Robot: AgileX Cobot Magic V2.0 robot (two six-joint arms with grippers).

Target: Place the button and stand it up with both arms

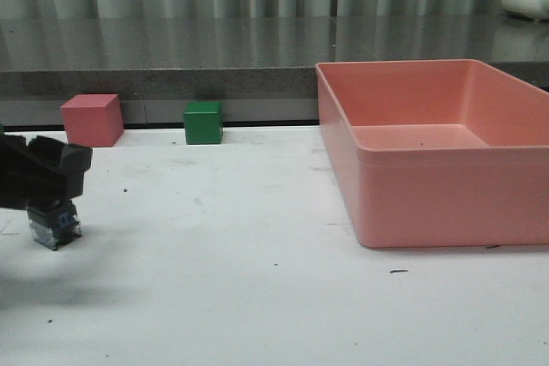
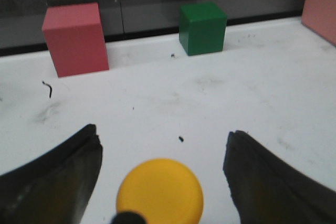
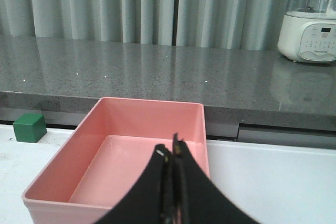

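The button (image 1: 55, 227) stands on the white table at the far left; its black body with bluish terminals shows below my left gripper (image 1: 53, 199). In the left wrist view its yellow cap (image 2: 160, 190) faces up between the two black fingers (image 2: 63, 182), with gaps on both sides. My left gripper (image 2: 164, 132) is open around the button and not touching it. My right gripper (image 3: 172, 153) is shut and empty, held above the near end of the pink bin (image 3: 50, 182). It is out of the front view.
A large pink bin (image 1: 429, 203) fills the right side of the table. A pink cube (image 1: 90, 120) and a green cube (image 1: 203, 122) stand at the table's back edge, below a grey counter. A white appliance (image 3: 310, 32) stands on the counter.
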